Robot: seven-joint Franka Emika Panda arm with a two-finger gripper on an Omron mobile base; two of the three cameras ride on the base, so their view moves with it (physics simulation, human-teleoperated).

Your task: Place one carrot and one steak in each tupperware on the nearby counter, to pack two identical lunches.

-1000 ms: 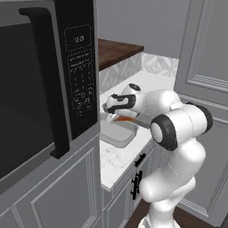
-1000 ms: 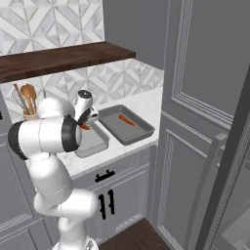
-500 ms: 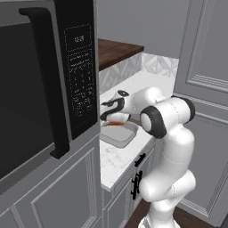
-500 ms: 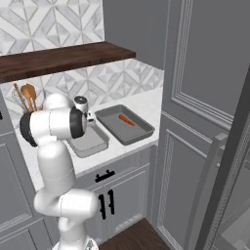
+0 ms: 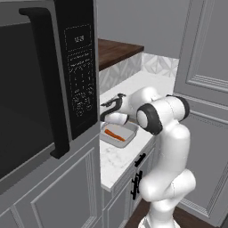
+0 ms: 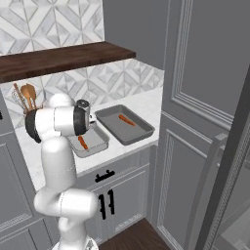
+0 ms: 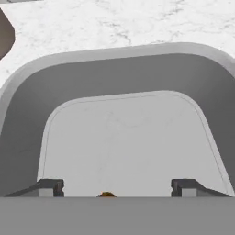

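With its jaws spread wide and empty, the gripper (image 7: 117, 187) hovers over the near tupperware (image 6: 100, 141), where a carrot (image 6: 82, 142) lies; what seems its tip peeks between the fingertips. Beside that tupperware, the second tupperware (image 6: 136, 135) holds another carrot (image 6: 127, 120).

Reference landmark: the near tupperware (image 6: 100, 144), which sits on the tabletop (image 6: 146, 105) close to its front edge. One carrot (image 6: 82, 142) lies inside the near tupperware, on its floor. The second tupperware (image 6: 141, 133) sits on the tabletop just beside the near tupperware, on its right in the right base view, and holds the second carrot (image 6: 126, 120). The tool (image 7: 118, 187) hangs directly above the near tupperware, fingers spread wide, with the carrot below and between them. A microwave (image 5: 49, 80) stands to the left of the near tupperware. A wooden shelf (image 6: 63, 57) runs along the wall behind and above it.
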